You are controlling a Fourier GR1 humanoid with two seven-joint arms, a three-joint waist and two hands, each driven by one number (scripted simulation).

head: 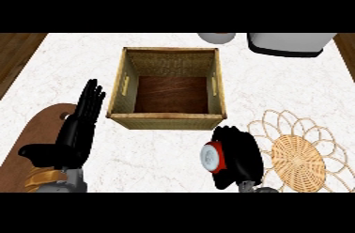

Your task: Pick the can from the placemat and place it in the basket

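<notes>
Marble counter [277,86]: right hand [239,157] curled round can [212,157].

Can [211,157] mostly hidden by right robot hand [239,157]; white appliance [288,43] cut off.

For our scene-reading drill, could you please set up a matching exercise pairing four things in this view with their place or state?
Column one:
1. can
2. basket
3. placemat
4. left hand

Column two:
A. open, fingers straight, at the view's left
B. woven and round, on the counter at the lower right
C. square, dark floor showing, nothing inside
D. held in the curled right hand

Pairs: 1-D, 2-C, 3-B, 4-A
</notes>
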